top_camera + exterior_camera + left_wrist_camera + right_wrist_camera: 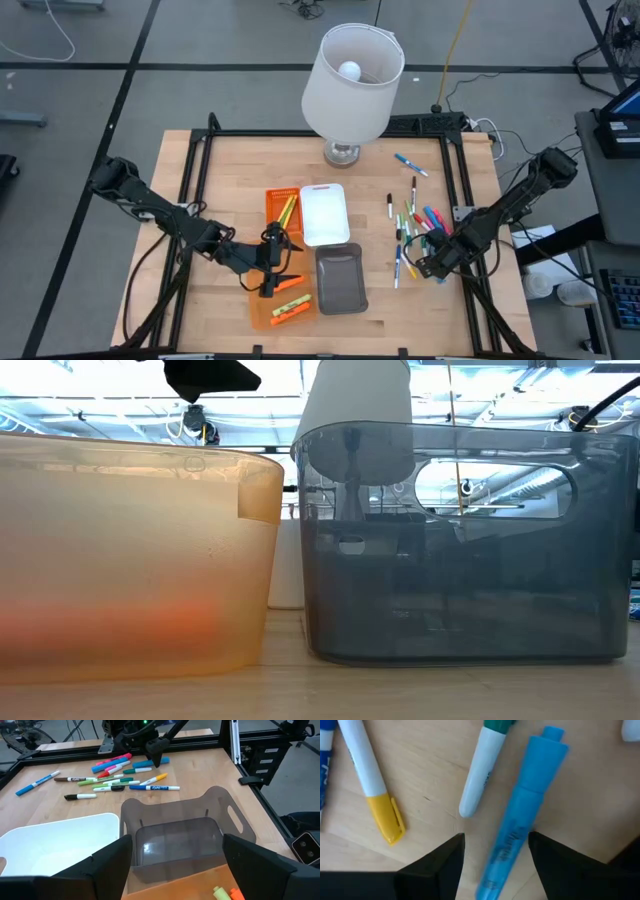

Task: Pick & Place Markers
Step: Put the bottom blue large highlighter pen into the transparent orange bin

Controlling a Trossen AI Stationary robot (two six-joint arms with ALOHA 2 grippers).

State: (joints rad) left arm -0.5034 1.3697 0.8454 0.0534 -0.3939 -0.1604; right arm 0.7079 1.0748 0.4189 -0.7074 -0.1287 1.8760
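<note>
Markers (415, 225): most lie loose right of the white tray (324, 213); a few sit in orange trays (282, 209). Right tool (437, 268) open, empty, straddling a blue highlighter (520, 815); left tool (272, 262) open, empty.

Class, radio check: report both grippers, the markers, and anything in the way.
Left gripper open over the orange tray. Right gripper open, straddling the blue highlighter on the table. Loose markers crowd close alongside.

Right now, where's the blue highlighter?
The blue highlighter lies flat on the table between the right gripper's open fingers, beside a green-capped marker, at the near edge of the marker pile on the table's right side.
</note>
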